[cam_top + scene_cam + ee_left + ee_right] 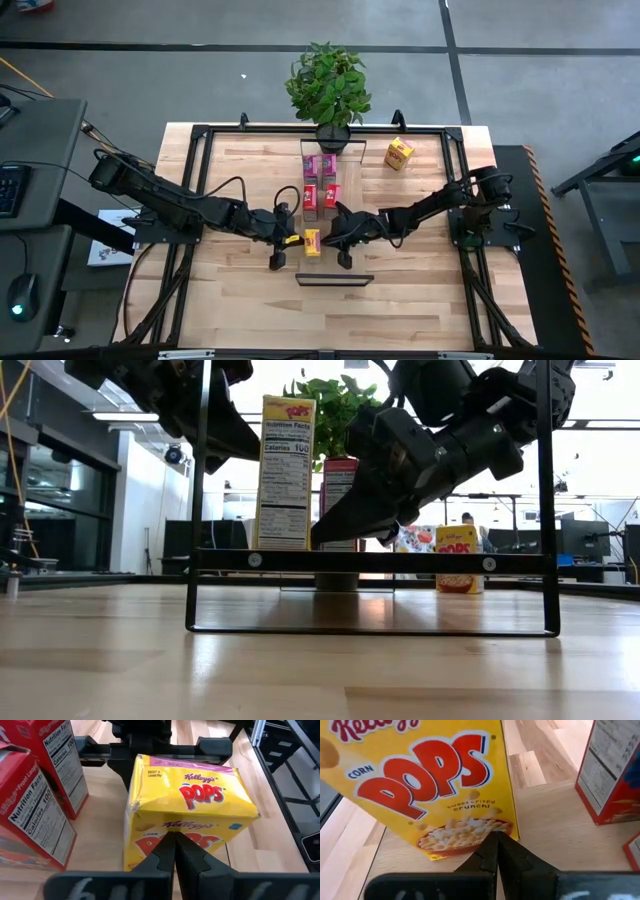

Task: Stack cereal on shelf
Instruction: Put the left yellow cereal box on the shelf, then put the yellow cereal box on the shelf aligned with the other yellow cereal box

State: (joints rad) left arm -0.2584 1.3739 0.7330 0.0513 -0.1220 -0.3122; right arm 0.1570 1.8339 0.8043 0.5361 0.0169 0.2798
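We see the yellow box (312, 242) upright mid-table between both claws: left claw (280, 240) at its nine o'clock, right claw (343, 236) at its three, both pressed together, holding nothing. Red and pink boxes (320, 182) stand at twelve. The wood table (420, 290) is pale butcher-block; a workshop lies beyond.

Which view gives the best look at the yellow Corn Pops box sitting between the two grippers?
The left wrist view: the yellow Corn Pops box shows nearly whole, two faces visible. The right wrist view crops its front. The high view shows it small from above. The low view shows only its nutrition panel.
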